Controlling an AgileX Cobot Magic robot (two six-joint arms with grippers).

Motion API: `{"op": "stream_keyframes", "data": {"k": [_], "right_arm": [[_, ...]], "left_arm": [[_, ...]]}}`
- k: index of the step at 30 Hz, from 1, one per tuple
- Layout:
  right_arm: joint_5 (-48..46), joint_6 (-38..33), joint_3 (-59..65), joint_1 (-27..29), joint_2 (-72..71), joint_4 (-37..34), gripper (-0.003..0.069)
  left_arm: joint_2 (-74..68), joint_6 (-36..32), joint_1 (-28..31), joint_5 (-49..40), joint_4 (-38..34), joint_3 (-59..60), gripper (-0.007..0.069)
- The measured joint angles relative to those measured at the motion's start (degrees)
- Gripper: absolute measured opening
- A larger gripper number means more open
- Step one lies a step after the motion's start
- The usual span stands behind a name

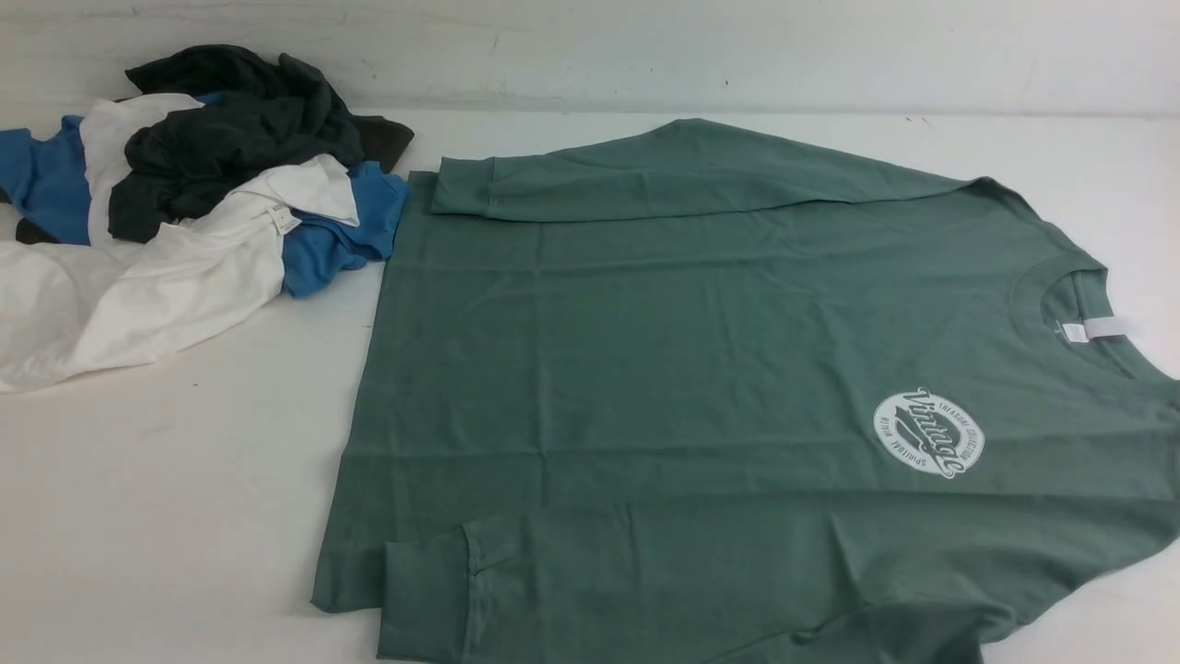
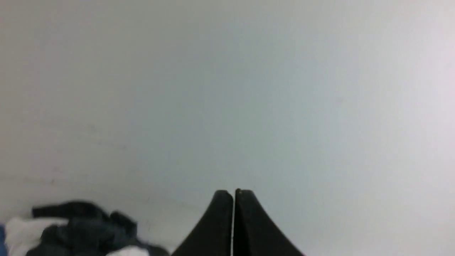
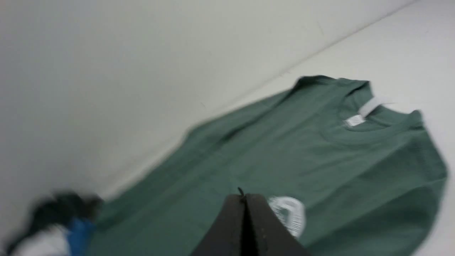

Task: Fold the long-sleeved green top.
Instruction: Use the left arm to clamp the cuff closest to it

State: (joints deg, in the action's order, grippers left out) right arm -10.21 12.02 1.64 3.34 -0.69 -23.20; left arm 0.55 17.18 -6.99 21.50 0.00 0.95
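Note:
The green long-sleeved top lies flat on the white table, its neck to the right and its hem to the left. Both sleeves are laid in over the body, one along the far edge and one along the near edge. Its round white logo faces up. Neither arm shows in the front view. My right gripper is shut and empty, held up short of the top. Shut and empty too, my left gripper faces a pale wall.
A heap of other clothes, dark charcoal, bright blue and white, sits at the table's far left, just beside the top's hem. A pale wall runs along the table's back edge. The heap also shows in the left wrist view.

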Motion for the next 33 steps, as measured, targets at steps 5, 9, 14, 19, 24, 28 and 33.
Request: {"op": "stream_keyframes", "data": {"k": [5,9,14,19,24,28,33], "right_arm": [[4.42,4.89,0.00,0.00,0.00,-16.35,-0.0013],[4.54,3.19,0.00,0.00,0.00,-18.09,-0.0013],[6.88,-1.90,0.00,0.00,0.00,-18.67,-0.0013],[7.01,-4.15,-0.20,0.00,0.00,-18.85,-0.0013],[-9.02,-10.33,-10.27,0.00,0.98,-15.08,-0.0013],[-28.86,-15.15,-26.13,0.00,13.24,-7.66,-0.0013],[-54.96,-21.42,-42.05,0.00,33.75,-1.08,-0.0013]], "left_arm": [[-0.89,3.26,0.00,-9.46,0.00,-9.96,-0.0004],[-7.20,4.16,0.00,-29.09,0.00,-21.14,-0.0004],[-24.71,2.43,0.00,-64.31,0.00,-35.61,-0.0004],[-39.80,-2.83,0.00,-80.76,-0.55,-39.79,-0.0004],[-54.28,-7.35,0.00,-86.73,-2.81,-39.92,-0.0004],[-61.80,-11.09,-1.48,-83.73,-6.35,-40.09,-0.0004],[-67.21,-12.01,-7.85,-79.72,-8.04,-42.37,-0.0004]]}}
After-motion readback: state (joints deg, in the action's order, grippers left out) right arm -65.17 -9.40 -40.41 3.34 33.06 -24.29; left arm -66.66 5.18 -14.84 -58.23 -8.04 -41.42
